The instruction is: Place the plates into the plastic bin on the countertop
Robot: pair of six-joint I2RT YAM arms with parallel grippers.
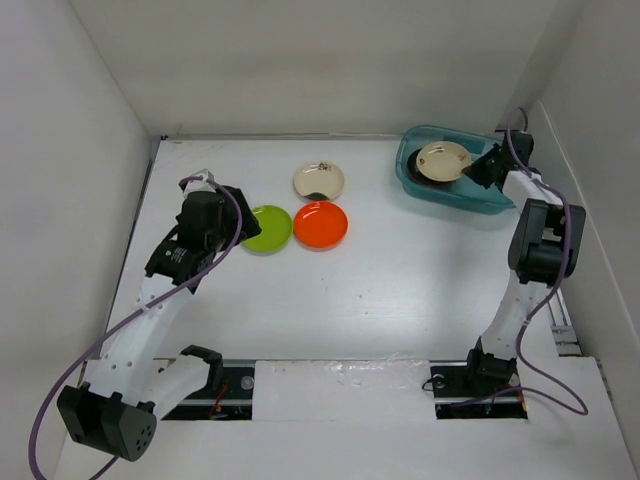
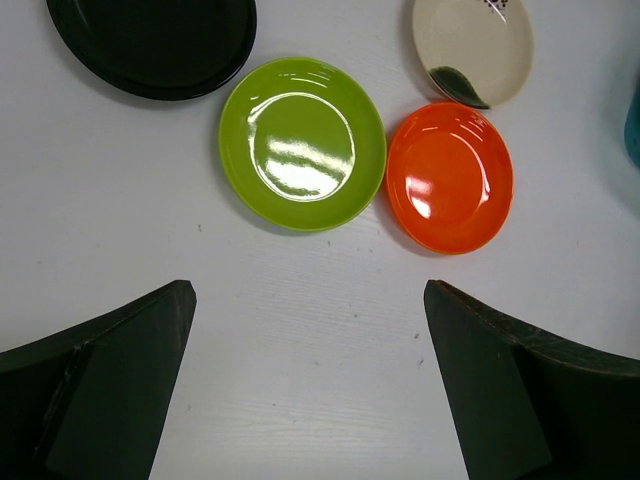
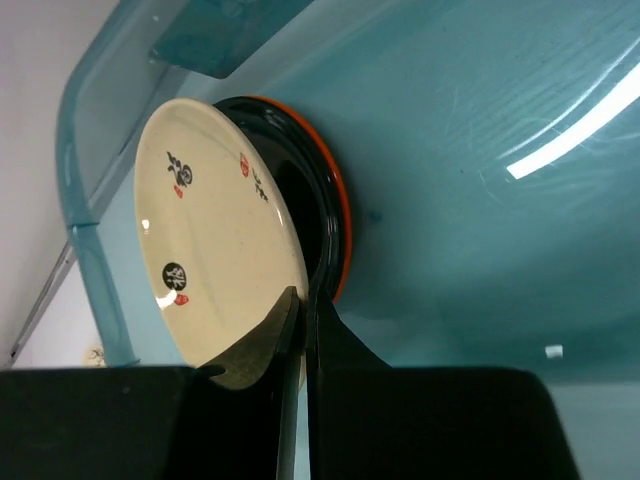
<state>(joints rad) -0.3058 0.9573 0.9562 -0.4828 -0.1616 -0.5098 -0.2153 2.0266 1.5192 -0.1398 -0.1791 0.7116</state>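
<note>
My right end effector (image 3: 303, 300) pinches the cream plate (image 3: 210, 220) by its rim: stiff, glossy, likely slippery; my left end effector (image 2: 308, 295) stands apart.

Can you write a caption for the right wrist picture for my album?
The right gripper pinches the cream plate over a black plate and an orange plate in the bin.

A white back wall (image 1: 330, 60) stands beyond the fingers (image 2: 110, 380), side walls (image 1: 60, 200) flank them, and a white strip (image 1: 345, 385) lies across a black rail (image 1: 240, 392) well behind them.
</note>
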